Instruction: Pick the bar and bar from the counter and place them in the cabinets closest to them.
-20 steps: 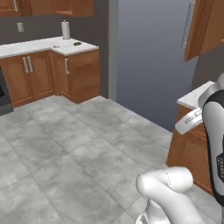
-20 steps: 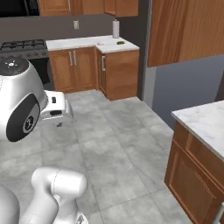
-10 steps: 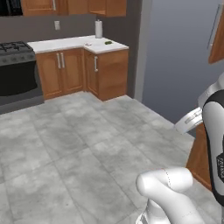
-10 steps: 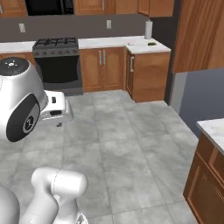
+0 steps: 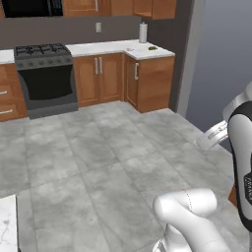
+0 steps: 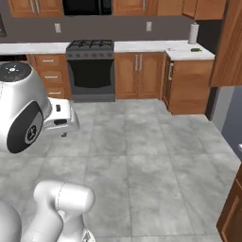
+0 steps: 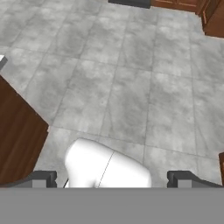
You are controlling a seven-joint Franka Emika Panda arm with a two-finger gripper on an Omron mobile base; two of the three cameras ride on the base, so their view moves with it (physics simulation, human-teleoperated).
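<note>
Your pincer (image 7: pixel 112 179) is spread wide: the two dark fingertips (image 7: pixel 40 178) sit far apart at opposite sides of the hand view, with nothing between them. It points down at grey floor tiles (image 7: pixel 131 78). A dark wooden panel (image 7: pixel 17 131) stands just off to the pincer's left in that view, and brown base cabinets (image 7: pixel 210 15) lie well ahead of it, to the right.

The counter (image 5: pixel 115 47) is well away from the pincer, across the open floor, at the far wall. On its corner end:
- a small pale speck with a hint of red (image 5: pixel 130 49), probably the white bar; too small to be sure.
- a green oval (image 5: pixel 152 48) just beside it, nearer the counter's end.
- a white paper towel roll (image 5: pixel 143 32) upright behind both.

You cannot make out the tan bar at this size. The right base view shows the same corner, with the roll (image 6: pixel 193 33) and green oval (image 6: pixel 195 49).

The wall cabinets (image 5: pixel 125 6) hang above that counter, also far from the pincer. A black stove (image 5: pixel 45 74) stands along the same wall, with a dark microwave (image 5: pixel 29 7) over it. A marble corner (image 5: pixel 7 221) is at the bottom left of the left base view.
</note>
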